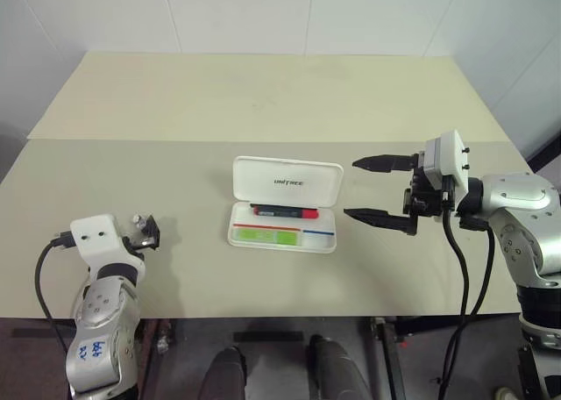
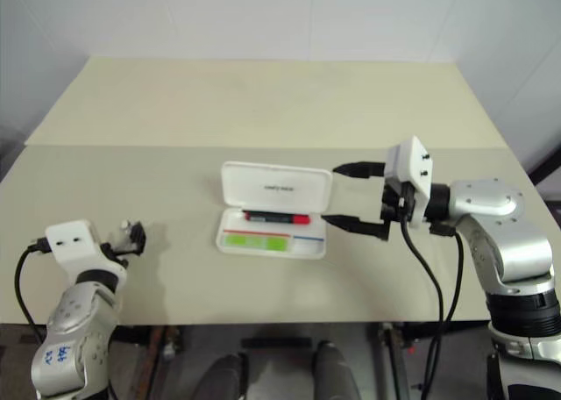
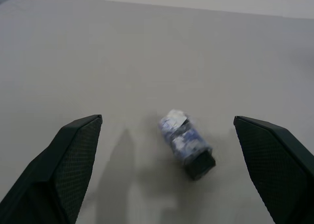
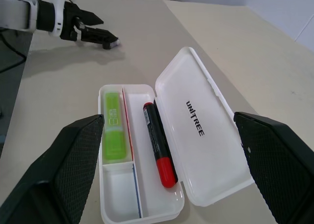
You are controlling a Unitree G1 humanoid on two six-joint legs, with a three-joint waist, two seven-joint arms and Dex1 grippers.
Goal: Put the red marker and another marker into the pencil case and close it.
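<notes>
Pencil case: light, rigid, slippery plastic; lid up, markers inside; press lid's free edge; left gripper, right gripper both open, empty.

Both markers lie in the open pencil case, mid-table.

The beige table bears the open pencil case.

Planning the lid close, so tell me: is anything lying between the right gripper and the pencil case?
Nothing: in the left eye view, only bare table separates the open right gripper from the pencil case.
</notes>
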